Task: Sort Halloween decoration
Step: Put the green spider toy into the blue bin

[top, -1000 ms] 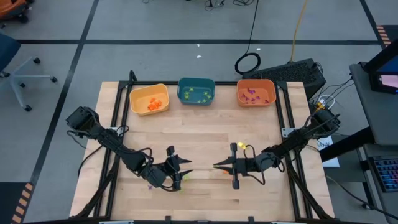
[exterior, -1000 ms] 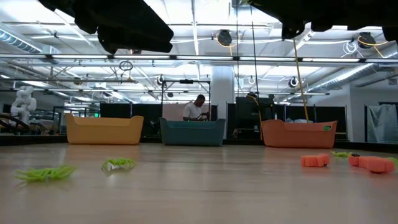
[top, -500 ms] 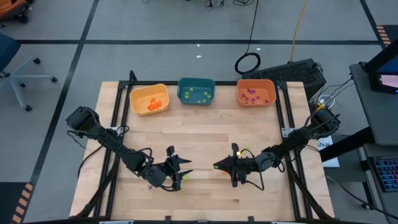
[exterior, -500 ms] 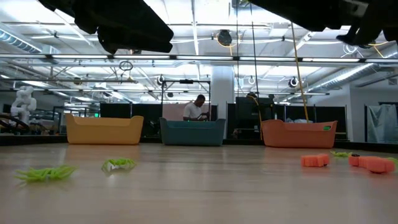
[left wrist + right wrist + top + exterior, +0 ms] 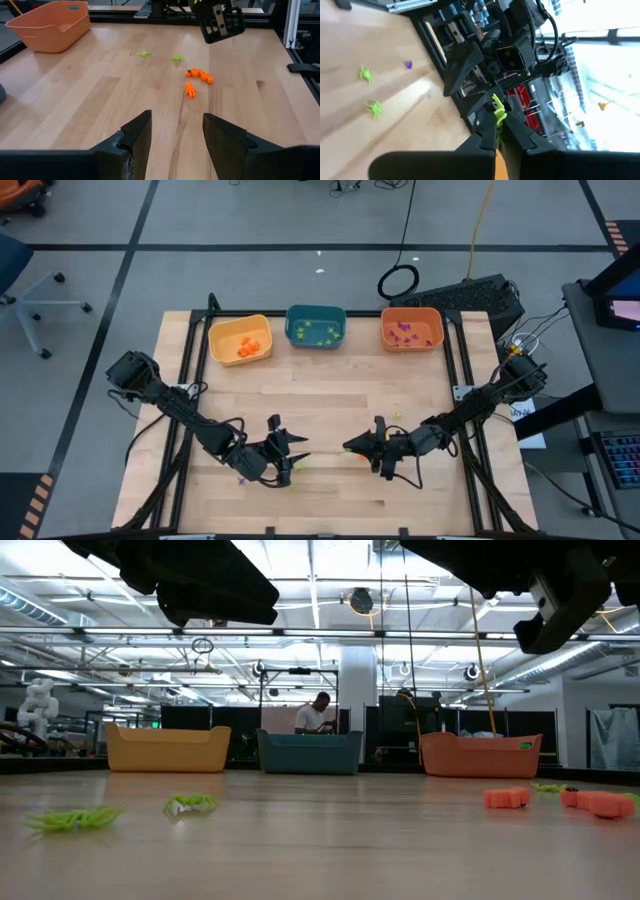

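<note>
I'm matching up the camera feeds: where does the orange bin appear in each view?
High view: orange bin, rightmost of three at the table's far edge.
Low view: the bin, right of centre, at the back.
Left wrist view: the bin, far beyond the fingers.
Right wrist view: not in it.
Shared landmark: teal bin beside it.

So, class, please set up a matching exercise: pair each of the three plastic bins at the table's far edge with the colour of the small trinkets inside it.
Column one:
1. yellow plastic bin
2. teal plastic bin
3. orange plastic bin

Column two:
a. purple trinkets
b. orange trinkets
c. light-green trinkets

Pairs: 1-b, 2-c, 3-a
</note>
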Controlling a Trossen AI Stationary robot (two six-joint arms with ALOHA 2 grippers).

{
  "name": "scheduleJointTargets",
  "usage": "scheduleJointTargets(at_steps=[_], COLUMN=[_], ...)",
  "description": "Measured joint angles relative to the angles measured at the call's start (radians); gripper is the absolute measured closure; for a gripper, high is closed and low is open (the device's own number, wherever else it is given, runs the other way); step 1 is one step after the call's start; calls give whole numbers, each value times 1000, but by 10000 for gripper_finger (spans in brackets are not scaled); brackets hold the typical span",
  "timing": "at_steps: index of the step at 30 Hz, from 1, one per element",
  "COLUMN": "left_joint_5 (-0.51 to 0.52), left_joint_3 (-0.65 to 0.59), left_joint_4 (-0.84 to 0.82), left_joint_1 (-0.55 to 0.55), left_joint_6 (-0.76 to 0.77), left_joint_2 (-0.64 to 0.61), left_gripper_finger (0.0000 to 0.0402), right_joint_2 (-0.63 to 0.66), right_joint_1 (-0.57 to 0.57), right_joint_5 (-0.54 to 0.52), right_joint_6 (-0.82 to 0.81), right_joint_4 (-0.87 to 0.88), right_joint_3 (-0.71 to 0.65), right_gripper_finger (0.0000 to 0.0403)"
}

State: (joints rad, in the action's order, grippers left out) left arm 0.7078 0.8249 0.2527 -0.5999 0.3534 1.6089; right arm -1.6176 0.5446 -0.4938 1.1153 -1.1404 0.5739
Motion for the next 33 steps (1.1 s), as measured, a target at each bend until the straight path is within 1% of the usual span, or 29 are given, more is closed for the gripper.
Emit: scheduleJointTargets(at_steps=[3, 15, 25, 27, 33], left_joint_5=[0, 0, 0, 0, 0], left_joint_3=[0, 0, 0, 0, 0], left_joint_4=[0, 0, 0, 0, 0], left_joint_1=[0, 0, 0, 0, 0], left_joint_6=[0, 0, 0, 0, 0], left_joint_2=[0, 0, 0, 0, 0], left_gripper_finger=[224, 224, 224, 224, 224], right_joint_2=[0, 0, 0, 0, 0], right_joint_1=[0, 0, -1, -2, -27], right_joint_5=[0, -2, -6, -42, -282], right_joint_6=[36, 37, -73, -161, -532], right_joint_4=[0, 0, 1, 16, 107], right_joint_3=[0, 0, 2, 20, 126], right_gripper_finger=[403, 403, 403, 403, 403])
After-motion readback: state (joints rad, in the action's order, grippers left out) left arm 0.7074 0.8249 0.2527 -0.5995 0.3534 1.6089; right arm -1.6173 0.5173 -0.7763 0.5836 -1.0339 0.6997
